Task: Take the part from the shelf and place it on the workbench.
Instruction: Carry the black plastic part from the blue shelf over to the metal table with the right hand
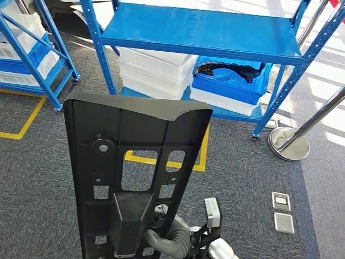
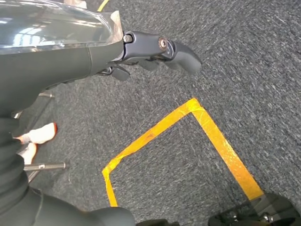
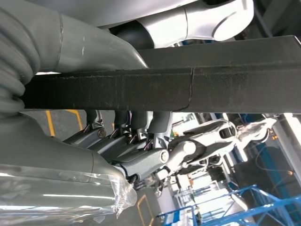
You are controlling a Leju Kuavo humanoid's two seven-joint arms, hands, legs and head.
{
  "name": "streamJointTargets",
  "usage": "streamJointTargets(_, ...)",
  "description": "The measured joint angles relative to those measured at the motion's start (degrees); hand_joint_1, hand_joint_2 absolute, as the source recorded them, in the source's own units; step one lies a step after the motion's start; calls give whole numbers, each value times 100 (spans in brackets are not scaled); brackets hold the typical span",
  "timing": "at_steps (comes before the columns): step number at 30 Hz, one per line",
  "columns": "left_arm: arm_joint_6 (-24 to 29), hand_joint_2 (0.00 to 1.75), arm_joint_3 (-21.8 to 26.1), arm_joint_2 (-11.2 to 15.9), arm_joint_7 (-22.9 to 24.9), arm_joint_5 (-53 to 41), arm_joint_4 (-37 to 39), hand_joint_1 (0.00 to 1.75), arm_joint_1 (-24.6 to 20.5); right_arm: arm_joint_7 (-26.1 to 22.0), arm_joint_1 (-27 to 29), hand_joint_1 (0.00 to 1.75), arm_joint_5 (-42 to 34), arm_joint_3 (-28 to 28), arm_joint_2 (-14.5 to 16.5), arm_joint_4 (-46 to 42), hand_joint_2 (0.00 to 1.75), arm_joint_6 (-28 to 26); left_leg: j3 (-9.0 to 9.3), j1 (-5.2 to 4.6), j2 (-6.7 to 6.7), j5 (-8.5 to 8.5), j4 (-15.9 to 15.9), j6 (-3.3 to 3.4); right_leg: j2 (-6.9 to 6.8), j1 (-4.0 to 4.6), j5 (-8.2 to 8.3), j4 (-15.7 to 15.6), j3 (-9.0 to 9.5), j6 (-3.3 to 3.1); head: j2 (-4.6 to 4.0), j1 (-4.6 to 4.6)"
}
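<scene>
The part is a large black plastic panel with cut-outs and ribs, standing upright close in front of me in the head view. My right hand grips it at its lower edge, grey thumb on the near face. In the right wrist view the part's edge runs across as a dark bar, clamped between the thumb and the dark fingers. My left hand hangs over the grey carpet, fingers stretched out and holding nothing.
A blue shelf stands ahead, with stacked white bins and a blue bin holding another black part on its lower level. Another blue rack is at the far left. Yellow floor tape, a stanchion base and floor outlets lie on the carpet.
</scene>
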Motion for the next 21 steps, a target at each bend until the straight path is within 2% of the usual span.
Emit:
streamJointTargets(1,1,175,1,0,-15,-1,0,0,-1,-14,2,175,9,0,-1,3,175,0,-33,-10,8,31,0,21,0,-16,-200,353,-63,22,0,3)
streamJointTargets(2,2,175,1,0,-28,-1,0,0,0,-39,5,175,28,0,-1,5,175,0,-61,-22,16,62,0,34,0,-25,-294,637,-96,34,0,4)
streamJointTargets(3,3,175,2,0,-39,-1,0,0,0,-71,8,175,59,0,-2,7,175,0,-86,-35,22,90,1,41,1,-30,-282,775,-62,33,0,4)
streamJointTargets(4,4,175,2,0,-46,-1,0,0,-1,-103,9,175,92,0,-2,7,175,-1,-106,-49,23,114,1,43,2,-30,-177,705,60,16,1,4)
streamJointTargets(5,4,175,2,0,-52,-1,0,0,-2,-134,9,175,125,0,-2,4,175,-2,-121,-63,21,134,0,42,5,-21,-24,427,270,-19,1,3)
streamJointTargets(6,4,175,2,-3,-59,-1,0,0,-2,-158,5,175,156,0,-2,-2,175,-2,-131,-71,20,152,-2,38,11,-1,94,20,529,-80,1,1)
streamJointTargets(8,4,175,2,-8,-69,-1,0,0,-2,-198,1,175,205,2,-2,-17,175,-3,-151,-65,18,200,-13,-5,21,54,201,-692,932,-187,0,-4)
streamJointTargets(9,5,175,2,-11,-71,-1,0,0,-2,-212,1,175,226,4,-2,-22,175,-3,-163,-45,19,233,-28,-41,26,83,200,-868,1014,-223,0,-5)
streamJointTargets(11,10,175,2,-9,-68,-1,0,0,-3,-231,5,175,254,12,-2,-30,175,-4,-166,-20,12,309,-89,-118,26,113,280,-976,1015,-260,0,0)
streamJointTargets(12,14,175,2,-4,-64,-1,0,0,-5,-238,-2,175,268,20,-1,-35,175,-4,-181,-29,-1,297,-110,-141,18,101,332,-1075,1038,-274,0,1)
streamJointTargets(13,18,175,2,1,-63,-1,0,0,-5,-247,-8,175,283,29,4,-40,175,-6,-218,-43,-15,217,-71,-159,8,82,394,-1176,1052,-296,0,-8)
streamJointTargets(15,28,175,2,14,-62,-1,0,0,-10,-268,-11,175,309,45,14,-45,175,-11,-406,-62,-34,-141,348,-187,-20,43,465,-1329,1062,-318,0,-27)
streamJointTargets(16,32,175,2,20,-63,-1,0,0,-12,-278,-3,175,321,49,16,-44,175,-15,-521,-59,-34,-330,691,-202,-33,42,489,-1312,1019,-329,0,-38)
streamJointTargets(17,36,175,2,27,-63,-1,0,0,-13,-285,2,175,332,50,15,-42,175,-17,-612,-57,-34,-449,1011,-217,-50,43,492,-1278,978,-328,0,-38)
streamJointTargets(18,39,175,2,34,-63,-1,0,0,-10,-290,6,175,342,50,14,-41,175,-19,-641,-54,-33,-468,1191,-232,-67,43,491,-1230,935,-326,0,-39)
streamJointTargets(19,39,175,2,42,-64,-1,0,0,-5,-294,5,175,354,51,13,-40,175,-20,-588,-47,-28,-387,1177,-250,-85,39,487,-1177,888,-322,0,-39)
streamJointTargets(21,39,175,2,51,-70,-1,0,0,3,-304,1,175,387,52,14,-40,175,-21,-277,-26,57,-88,637,-297,-119,27,463,-1057,795,-290,1,-40)
